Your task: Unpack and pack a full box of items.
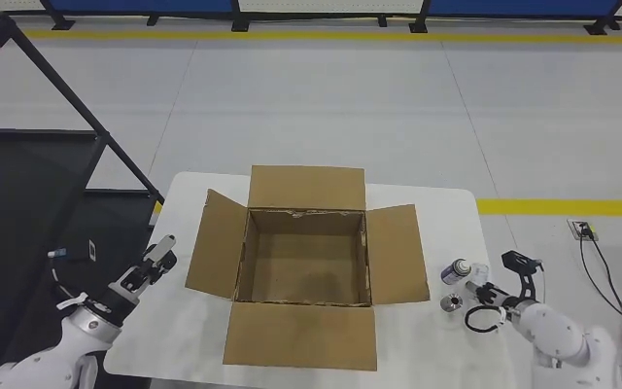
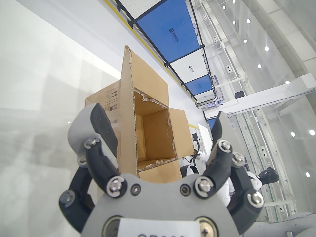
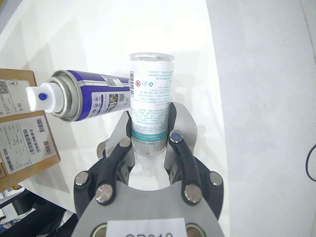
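Right pincer (image 3: 150, 114) clamps a clear plastic bottle with white label (image 3: 151, 87). The bottle's long axis runs along the fingers, neck toward the wrist, base outward. It is just beside an upright blue spray can (image 3: 98, 94) on the white counter (image 1: 437, 209). Left pincer (image 2: 159, 114) gapes wide, holding nothing, beside the open brown cardboard box (image 1: 301, 335). Pale floor (image 1: 321, 107) carries yellow lines (image 1: 292, 35).

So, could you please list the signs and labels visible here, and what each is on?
Box: upright-arrows sign on one side; barcoded shipping labels on another, print too small to read.
Bottle, in the right gripper: red prohibition sign, recycling sign, barcode; text too small.
Spray can: barcode, square codes; text too small.
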Controlling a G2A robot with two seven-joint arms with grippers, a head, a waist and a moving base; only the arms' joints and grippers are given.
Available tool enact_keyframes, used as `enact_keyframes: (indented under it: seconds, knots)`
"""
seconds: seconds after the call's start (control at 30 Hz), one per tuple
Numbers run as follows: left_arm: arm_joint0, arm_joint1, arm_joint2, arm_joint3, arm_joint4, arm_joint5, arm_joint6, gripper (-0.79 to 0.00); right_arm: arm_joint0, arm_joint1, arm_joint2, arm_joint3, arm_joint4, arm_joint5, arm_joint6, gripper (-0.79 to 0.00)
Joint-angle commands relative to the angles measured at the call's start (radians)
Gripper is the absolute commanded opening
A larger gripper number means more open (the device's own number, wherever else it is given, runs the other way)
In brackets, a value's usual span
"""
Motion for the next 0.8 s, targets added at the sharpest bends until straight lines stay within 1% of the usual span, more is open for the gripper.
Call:
enact_keyframes:
  seconds: [0.0,0.03,0.07,0.17,0.2,0.23,0.33,0.43,0.5,0.6,0.63,0.67,0.73,0.77]
  knots:
    - [0.002,0.0,0.0,-0.002,0.002,0.0,0.004,0.0,0.01,0.004,-0.007,0.014,0.001,-0.001,0.009,-0.533]
    - [0.003,0.001,0.0,-0.003,0.002,0.001,0.006,0.0,0.015,0.007,-0.008,0.019,0.001,0.0,0.011,-0.456]
    - [0.004,0.001,0.001,-0.004,0.002,0.001,0.007,0.0,0.017,0.009,-0.01,0.023,0.001,0.0,0.009,-0.4]
    - [0.005,0.002,0.001,-0.005,0.003,0.0,0.01,0.0,0.019,0.015,-0.016,0.03,0.004,0.007,0.004,-0.286]
    - [0.006,0.002,0.002,-0.006,0.003,0.0,0.011,0.0,0.019,0.017,-0.019,0.03,0.005,0.011,0.002,-0.225]
    - [0.006,0.002,0.002,-0.006,0.003,0.0,0.012,0.0,0.018,0.019,-0.021,0.03,0.007,0.013,0.0,-0.203]
    - [0.007,0.003,0.003,-0.007,0.001,0.0,0.013,0.0,0.012,0.024,-0.024,0.024,0.015,0.021,0.001,-0.191]
    - [0.007,0.004,0.003,-0.007,0.0,-0.001,0.014,0.0,0.003,0.029,-0.03,0.009,0.021,0.029,-0.001,-0.212]
    - [0.008,0.005,0.002,-0.007,-0.001,-0.001,0.014,0.0,-0.008,0.032,-0.027,-0.011,0.029,0.042,-0.021,-0.212]
    - [0.01,0.006,-0.002,-0.008,-0.003,-0.003,0.013,0.0,-0.04,0.034,-0.021,-0.071,0.055,0.061,-0.057,-0.256]
    - [0.011,0.007,-0.003,-0.008,-0.004,-0.004,0.013,0.0,-0.054,0.033,-0.017,-0.099,0.066,0.084,-0.071,-0.215]
    - [0.011,0.007,-0.004,-0.008,-0.005,-0.004,0.013,0.0,-0.068,0.032,-0.016,-0.134,0.08,0.102,-0.085,-0.12]
    - [0.012,0.007,-0.005,-0.008,-0.009,-0.005,0.013,0.0,-0.104,0.029,-0.018,-0.215,0.119,0.121,-0.119,-0.068]
    - [0.013,0.008,-0.006,-0.008,-0.009,-0.005,0.014,0.0,-0.123,0.027,-0.02,-0.257,0.145,0.133,-0.136,-0.018]
